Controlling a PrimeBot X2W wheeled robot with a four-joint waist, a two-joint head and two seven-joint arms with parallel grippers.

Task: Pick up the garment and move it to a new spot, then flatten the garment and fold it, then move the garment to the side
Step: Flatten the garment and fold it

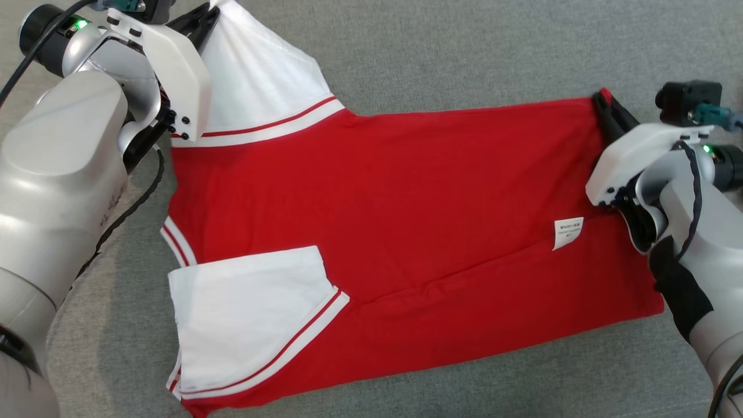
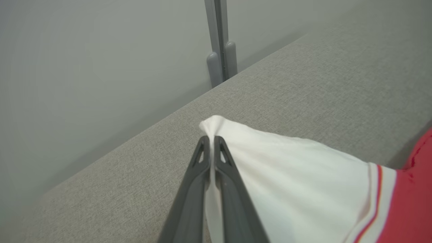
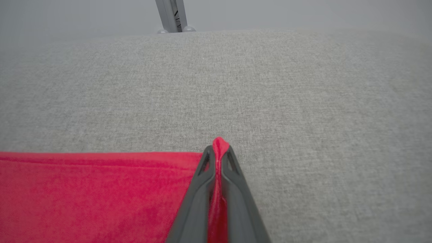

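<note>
Red garment (image 1: 406, 203) with white sleeves lies flat on the grey table (image 1: 464, 46), stretched from the left hand (image 2: 212, 139), clamped on a white sleeve tip (image 2: 211, 123), to the right hand (image 3: 218, 150), clamped on a red hem corner (image 3: 219, 141). Folding well likely means lifting both together, keeping the edge between them taut, and laying it squarely.

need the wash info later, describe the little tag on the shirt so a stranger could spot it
Find the red shirt spread over the grey surface. Go to its end by the right end effector, away from the white sleeves. The tag is a small white rectangle with tiny print, the lone white patch on that red cloth.
</note>
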